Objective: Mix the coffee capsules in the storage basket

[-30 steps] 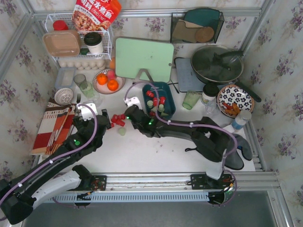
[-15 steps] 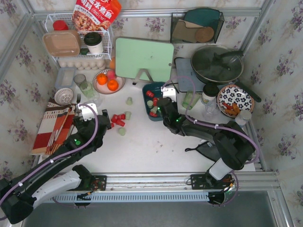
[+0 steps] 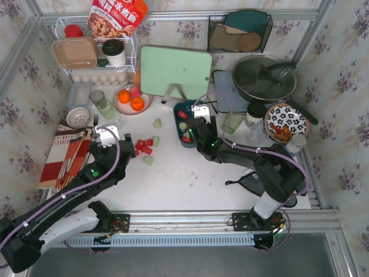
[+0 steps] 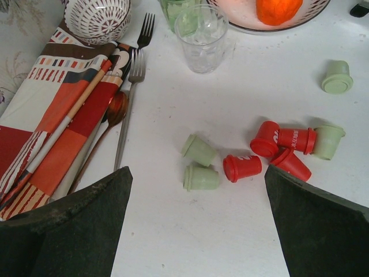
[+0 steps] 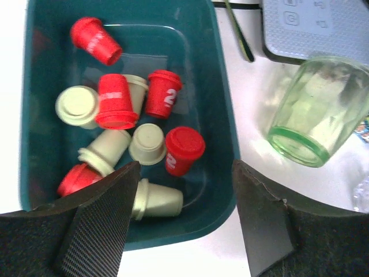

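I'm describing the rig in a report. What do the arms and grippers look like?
The left arm and right arm are black links, each with a lilac cable and green lights; the left arm's lowest link is white. The left gripper and right gripper each have two broad dark fingers.

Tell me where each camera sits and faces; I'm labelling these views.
Top external: above and behind the arms, looking down on the table; both arms show, with left gripper and right gripper.
Left wrist: on the left arm, looking down at loose coffee capsules and a fork; its fingers frame the bottom.
Right wrist: on the right arm, looking down into the storage basket; its fingers show.
Shared: top external and right wrist both show that basket and a green glass.
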Action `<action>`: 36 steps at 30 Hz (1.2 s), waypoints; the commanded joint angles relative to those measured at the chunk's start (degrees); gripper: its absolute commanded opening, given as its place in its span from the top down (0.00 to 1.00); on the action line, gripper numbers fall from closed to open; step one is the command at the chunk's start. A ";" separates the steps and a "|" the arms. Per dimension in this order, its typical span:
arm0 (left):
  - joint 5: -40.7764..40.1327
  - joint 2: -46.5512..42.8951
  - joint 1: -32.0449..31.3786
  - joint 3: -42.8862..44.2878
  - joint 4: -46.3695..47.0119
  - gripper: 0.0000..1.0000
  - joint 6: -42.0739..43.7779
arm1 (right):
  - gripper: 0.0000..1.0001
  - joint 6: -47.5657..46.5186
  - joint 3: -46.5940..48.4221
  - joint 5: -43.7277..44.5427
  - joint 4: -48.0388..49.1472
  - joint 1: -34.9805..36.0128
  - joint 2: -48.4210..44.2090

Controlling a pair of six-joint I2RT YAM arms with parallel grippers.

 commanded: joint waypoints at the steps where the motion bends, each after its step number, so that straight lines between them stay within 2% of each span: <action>1: -1.21 -0.60 0.00 0.34 -0.15 0.00 -1.30 | 0.29 2.51 0.31 -8.41 -2.20 0.59 -2.97; 6: -2.14 -3.15 0.00 -0.97 0.22 0.00 -2.17 | 0.30 -0.18 -1.90 -20.81 3.05 6.43 -6.28; 14: -3.34 -7.46 0.00 -3.24 0.93 0.00 -3.39 | 0.27 0.81 0.78 -29.43 10.86 16.46 -0.35; 25: -3.84 -9.36 0.00 -3.87 0.98 0.00 -3.84 | 0.25 3.14 11.91 -31.25 4.56 18.36 13.37; 33: -3.92 -9.05 0.00 -3.87 1.07 0.00 -3.83 | 0.30 3.82 16.20 -30.47 -0.85 18.87 18.23; 36: -3.86 -8.71 0.00 -3.91 1.20 0.00 -3.81 | 0.36 3.71 16.94 -29.87 -1.76 19.14 19.18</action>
